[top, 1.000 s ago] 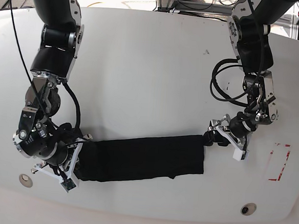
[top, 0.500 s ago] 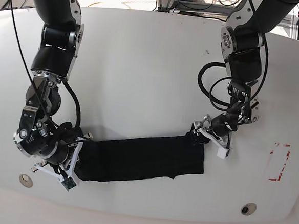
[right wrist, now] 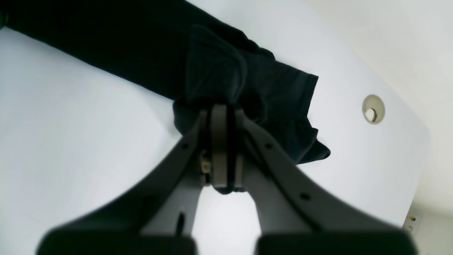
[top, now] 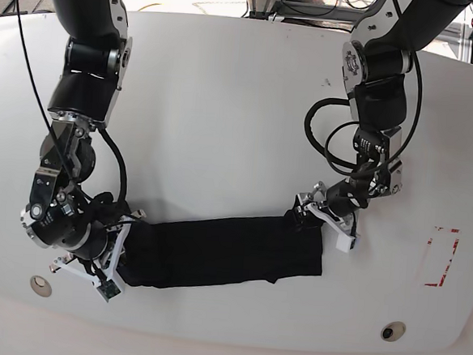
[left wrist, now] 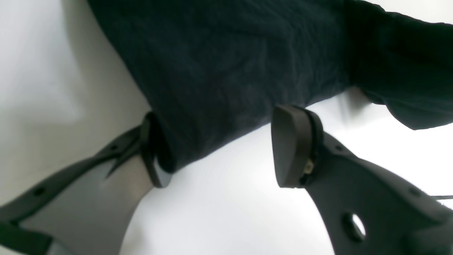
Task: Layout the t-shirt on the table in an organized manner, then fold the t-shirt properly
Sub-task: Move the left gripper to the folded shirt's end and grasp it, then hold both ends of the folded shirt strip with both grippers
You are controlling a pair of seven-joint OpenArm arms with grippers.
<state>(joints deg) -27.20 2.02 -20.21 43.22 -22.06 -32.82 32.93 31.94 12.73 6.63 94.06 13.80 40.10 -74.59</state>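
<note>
Left tool point(top: 324, 219) now moved in from red tape mark point(top: 442, 257) side, jaws spread over t-shirt point(top: 223, 250) end, not gripping yet. Right tool point(right wrist: 221, 148) clenched on other end. T-shirt lies as long folded strip on tabletop point(top: 225, 104); end-to-end fold probably next.

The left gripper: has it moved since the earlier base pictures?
Yes. The left gripper has moved away from the red tape mark, toward the t-shirt.

matt black cloth t-shirt point(top: 223, 251) on glossy white table point(top: 225, 104).
</note>
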